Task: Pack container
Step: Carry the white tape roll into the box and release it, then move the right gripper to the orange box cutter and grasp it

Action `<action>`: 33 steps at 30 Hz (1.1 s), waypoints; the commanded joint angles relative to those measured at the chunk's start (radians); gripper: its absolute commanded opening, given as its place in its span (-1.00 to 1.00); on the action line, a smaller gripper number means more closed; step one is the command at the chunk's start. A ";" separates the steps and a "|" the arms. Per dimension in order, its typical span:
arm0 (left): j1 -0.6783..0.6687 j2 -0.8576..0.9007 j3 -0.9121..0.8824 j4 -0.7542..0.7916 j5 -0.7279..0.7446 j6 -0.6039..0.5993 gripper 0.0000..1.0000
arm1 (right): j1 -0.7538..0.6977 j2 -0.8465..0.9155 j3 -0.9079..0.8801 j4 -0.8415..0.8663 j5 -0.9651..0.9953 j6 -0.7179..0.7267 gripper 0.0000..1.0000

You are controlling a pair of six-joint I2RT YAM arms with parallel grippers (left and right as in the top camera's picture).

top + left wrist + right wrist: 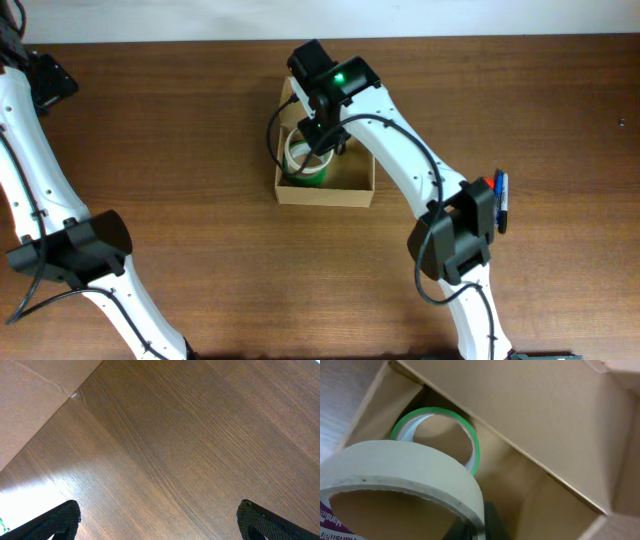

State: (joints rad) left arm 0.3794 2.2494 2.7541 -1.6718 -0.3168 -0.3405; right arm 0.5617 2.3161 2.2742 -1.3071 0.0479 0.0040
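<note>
Right gripper (pixel 324 136) is hanging over the container (pixel 325 196), which is sitting open mid-worktop (pixel 180 120). Its jaws are clamping a cream tape roll (pixel 410 467) above the green tape roll (pixel 477 455) inside. Placing step, likely. Next move: lowering, then letting go. Left gripper (pixel 158 520) is idling, jaws spread wide.

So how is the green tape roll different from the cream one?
The green roll is thin-walled and narrow; the cream roll is thicker and wider. The green roll lies flat in a corner of the container; the cream roll is held above it, tilted. Both are tape rings.
</note>
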 commanded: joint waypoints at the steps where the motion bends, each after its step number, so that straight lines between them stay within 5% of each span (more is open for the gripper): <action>1: 0.007 -0.028 -0.006 0.002 0.004 -0.014 0.99 | 0.003 0.046 -0.007 0.011 -0.017 0.018 -0.93; 14: 0.007 -0.028 -0.006 0.002 0.004 -0.014 0.99 | 0.002 0.112 -0.008 0.054 -0.017 0.030 -0.91; 16: 0.007 -0.028 -0.006 0.002 0.004 -0.014 1.00 | 0.002 0.114 -0.008 0.051 -0.016 0.029 -0.67; 21: 0.007 -0.028 -0.006 0.002 0.004 -0.014 1.00 | 0.000 0.094 0.023 0.030 -0.011 0.015 -0.52; 33: 0.007 -0.028 -0.006 0.002 0.004 -0.014 1.00 | -0.021 -0.152 0.432 -0.204 0.237 0.011 -0.30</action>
State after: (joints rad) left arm 0.3794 2.2494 2.7541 -1.6714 -0.3168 -0.3408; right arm 0.5587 2.3463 2.6228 -1.4975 0.1547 0.0013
